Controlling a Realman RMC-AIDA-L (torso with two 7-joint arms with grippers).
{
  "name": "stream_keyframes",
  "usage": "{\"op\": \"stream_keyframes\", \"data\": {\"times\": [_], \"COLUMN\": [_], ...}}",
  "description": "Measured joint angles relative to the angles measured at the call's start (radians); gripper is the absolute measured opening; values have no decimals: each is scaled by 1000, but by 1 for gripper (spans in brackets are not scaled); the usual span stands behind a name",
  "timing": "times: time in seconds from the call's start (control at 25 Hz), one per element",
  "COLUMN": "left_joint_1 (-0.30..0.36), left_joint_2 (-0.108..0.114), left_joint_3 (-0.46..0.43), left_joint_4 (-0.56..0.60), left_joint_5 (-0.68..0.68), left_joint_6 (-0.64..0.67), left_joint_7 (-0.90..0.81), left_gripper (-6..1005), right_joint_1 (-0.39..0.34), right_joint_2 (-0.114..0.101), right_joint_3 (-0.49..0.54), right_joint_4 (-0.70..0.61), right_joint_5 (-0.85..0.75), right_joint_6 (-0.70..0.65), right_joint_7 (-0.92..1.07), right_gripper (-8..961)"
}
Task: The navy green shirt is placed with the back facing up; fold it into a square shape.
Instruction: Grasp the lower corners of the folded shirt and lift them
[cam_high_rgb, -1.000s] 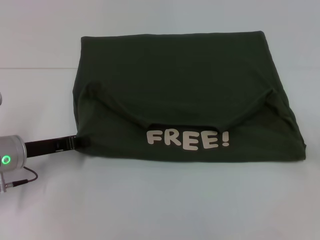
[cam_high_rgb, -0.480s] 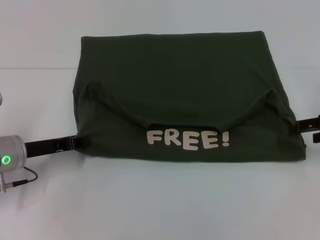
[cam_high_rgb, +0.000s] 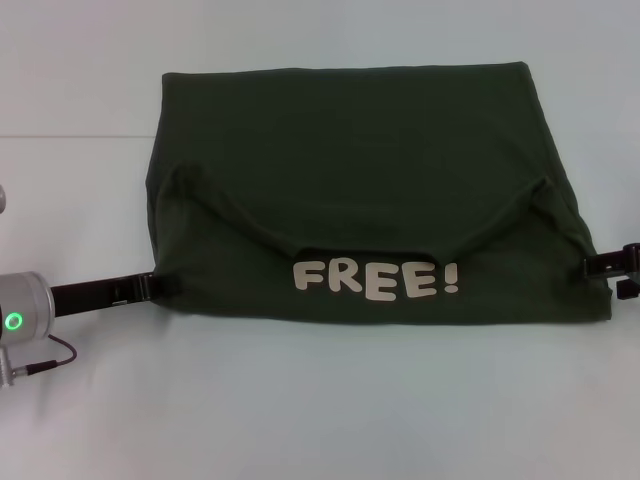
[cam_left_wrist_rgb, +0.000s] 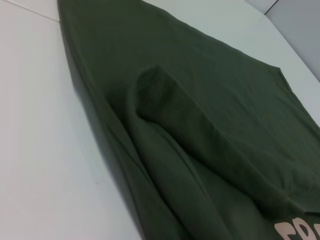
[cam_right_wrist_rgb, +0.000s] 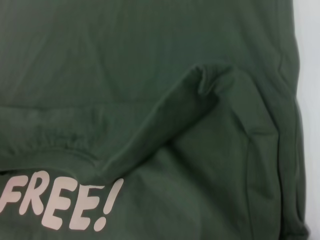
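The navy green shirt (cam_high_rgb: 350, 180) lies on the white table, its near part folded over so cream lettering "FREE!" (cam_high_rgb: 376, 279) faces up. Both sleeves are tucked in, leaving diagonal folds at left and right. My left gripper (cam_high_rgb: 160, 284) reaches in low from the left and meets the shirt's near left edge. My right gripper (cam_high_rgb: 600, 265) pokes in from the right edge of the head view and touches the shirt's near right edge. The left wrist view shows the shirt's (cam_left_wrist_rgb: 200, 125) left side and sleeve fold. The right wrist view shows the shirt's (cam_right_wrist_rgb: 200, 150) right fold and the lettering (cam_right_wrist_rgb: 60, 200).
The white table (cam_high_rgb: 320, 410) runs all around the shirt, with a seam line (cam_high_rgb: 70, 136) at the far left. A thin cable (cam_high_rgb: 45, 362) hangs by my left wrist.
My right gripper has come into view from the right and is still moving, open, at the shirt's near right edge. The left gripper and the shirt have not moved.
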Motion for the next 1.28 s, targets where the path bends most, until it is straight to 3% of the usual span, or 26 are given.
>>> {"op": "stream_keyframes", "data": {"times": [0.8,1.28], "left_joint_1": [-1,-3], "left_joint_2": [-4,-4], "left_joint_3": [2,2], "left_joint_4": [0,0], "left_joint_5": [0,0], "left_joint_6": [-1,0], "left_joint_7": [9,10], "left_gripper": [50,49], "right_joint_1": [16,8], "right_joint_2": [44,49], "right_joint_3": [-13,-13], "right_joint_4": [45,34], "right_joint_5": [-1,-3], "right_joint_6": [73,95], "right_joint_7": [-15,-23], "right_gripper": [940,905]}}
